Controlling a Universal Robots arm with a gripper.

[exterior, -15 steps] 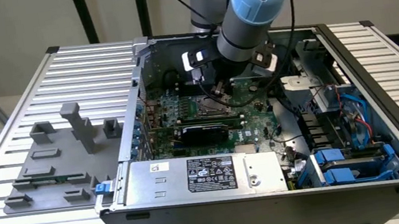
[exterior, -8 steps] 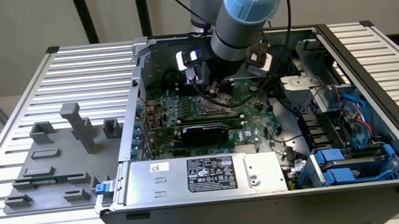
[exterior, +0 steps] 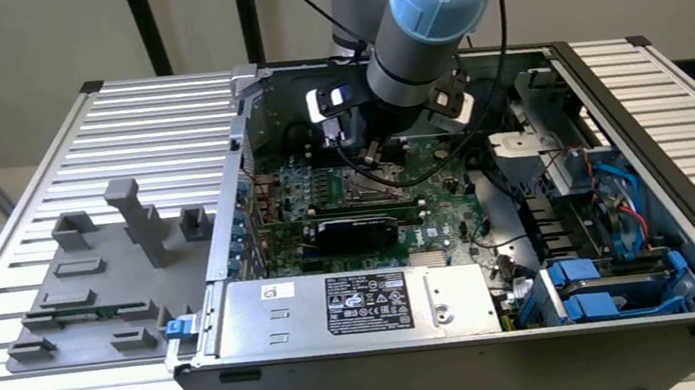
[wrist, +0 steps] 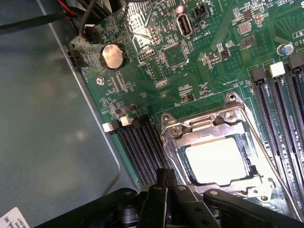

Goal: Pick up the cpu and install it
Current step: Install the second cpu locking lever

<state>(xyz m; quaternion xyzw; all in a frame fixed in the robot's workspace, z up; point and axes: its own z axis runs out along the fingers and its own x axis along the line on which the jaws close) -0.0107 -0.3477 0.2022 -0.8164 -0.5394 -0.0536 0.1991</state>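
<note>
The cpu, a silvery-white square, lies flat inside the metal-framed socket on the green motherboard. My gripper hangs just above the socket's edge, its black fingers pressed together with nothing between them. In the exterior view the arm reaches down into the open grey computer case, and the gripper sits over the socket in the middle of the board.
Black memory slots flank the socket on both sides. A coin battery and cables sit near the case wall. Outside the case, on the exterior view's left, a grey fixture with holders stands on the slatted table. The power supply fills the left and middle of the case's front.
</note>
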